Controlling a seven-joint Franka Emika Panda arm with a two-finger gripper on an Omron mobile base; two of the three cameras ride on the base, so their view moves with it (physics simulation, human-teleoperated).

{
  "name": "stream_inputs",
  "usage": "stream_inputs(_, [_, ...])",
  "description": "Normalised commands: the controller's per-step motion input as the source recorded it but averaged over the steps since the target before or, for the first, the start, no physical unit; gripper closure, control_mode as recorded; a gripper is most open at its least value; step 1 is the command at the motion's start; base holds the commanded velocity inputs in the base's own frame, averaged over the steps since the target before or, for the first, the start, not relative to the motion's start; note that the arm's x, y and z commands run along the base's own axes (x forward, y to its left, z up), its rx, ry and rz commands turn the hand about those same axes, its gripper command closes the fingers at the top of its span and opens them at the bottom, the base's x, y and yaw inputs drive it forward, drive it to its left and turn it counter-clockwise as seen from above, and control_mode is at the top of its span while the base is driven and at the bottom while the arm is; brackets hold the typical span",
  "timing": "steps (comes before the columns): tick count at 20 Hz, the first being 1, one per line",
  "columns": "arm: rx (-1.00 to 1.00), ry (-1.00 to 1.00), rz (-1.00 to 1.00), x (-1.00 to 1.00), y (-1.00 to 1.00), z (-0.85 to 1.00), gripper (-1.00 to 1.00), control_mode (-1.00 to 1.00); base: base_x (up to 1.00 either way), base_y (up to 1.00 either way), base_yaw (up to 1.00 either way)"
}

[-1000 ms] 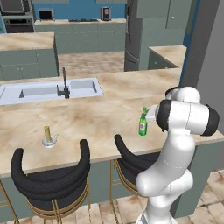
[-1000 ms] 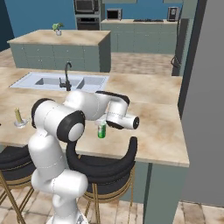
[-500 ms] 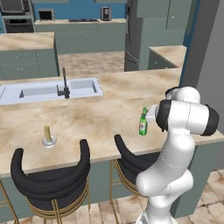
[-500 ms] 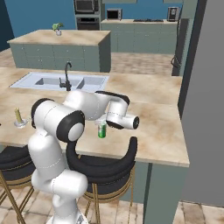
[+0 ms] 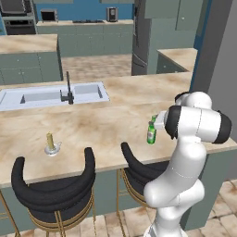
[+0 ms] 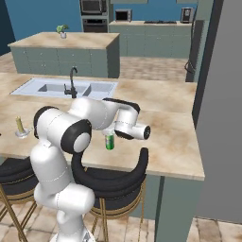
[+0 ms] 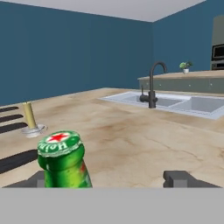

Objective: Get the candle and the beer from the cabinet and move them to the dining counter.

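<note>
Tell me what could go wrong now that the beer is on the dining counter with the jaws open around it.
1. The beer stands between the open jaws, nearer one finger; pulling back crookedly could tip the tall, slim bottle.
2. It stands near the counter edge above a stool; if knocked that way, it may roll off.
3. The candle stands well off to the side, so it seems safe unless the arm swings wide.

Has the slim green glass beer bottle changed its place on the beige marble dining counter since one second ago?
No. The slim green glass beer bottle stands at the same spot, equally far from the black faucet and the counter's near edge in the left base view.
</note>
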Motion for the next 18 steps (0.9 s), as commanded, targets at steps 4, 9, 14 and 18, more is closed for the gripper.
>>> stream_inputs(4, [0.0, 0.0, 0.0, 0.0, 0.0, 0.0, -1.0, -1.0, 0.0, 0.0, 0.0])
stream_inputs(9, [0.0, 0.0, 0.0, -0.05, 0.0, 0.06, -1.0, -1.0, 0.0, 0.0, 0.0])
stream_inputs(14, [0.0, 0.0, 0.0, -0.19, 0.0, 0.34, -1.0, -1.0, 0.0, 0.0, 0.0])
stream_inputs(18, [0.0, 0.0, -0.03, -0.23, 0.02, 0.64, -1.0, -1.0, 0.0, 0.0, 0.0])
